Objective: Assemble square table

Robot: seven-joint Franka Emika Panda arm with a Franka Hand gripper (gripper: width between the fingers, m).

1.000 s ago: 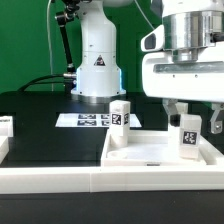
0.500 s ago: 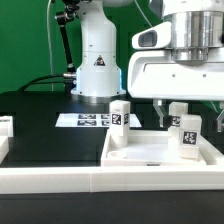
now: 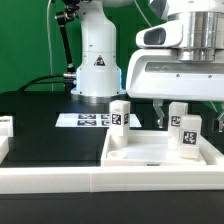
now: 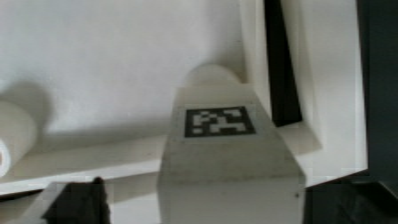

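Note:
The white square tabletop [image 3: 150, 155] lies rim up at the front. Three short white legs with tags stand on it: one at the left corner [image 3: 120, 116], one at the right front [image 3: 187, 136] and one behind it [image 3: 177, 112]. My gripper [image 3: 187, 118] hangs over the right legs with its dark fingers [image 3: 160, 114] spread. In the wrist view a tagged leg [image 4: 222, 122] stands between the fingertips [image 4: 80, 200] of my gripper [image 4: 222, 205], with a gap on each side. The tabletop shows behind it [image 4: 107, 60].
The white robot base [image 3: 97, 65] stands at the back. The marker board [image 3: 92, 120] lies on the black mat before it. A long white rail [image 3: 60, 185] edges the front. Another white part [image 3: 5, 127] sits at the exterior view's left edge.
My gripper has turned in place over the right legs. The legs and tabletop have not moved.

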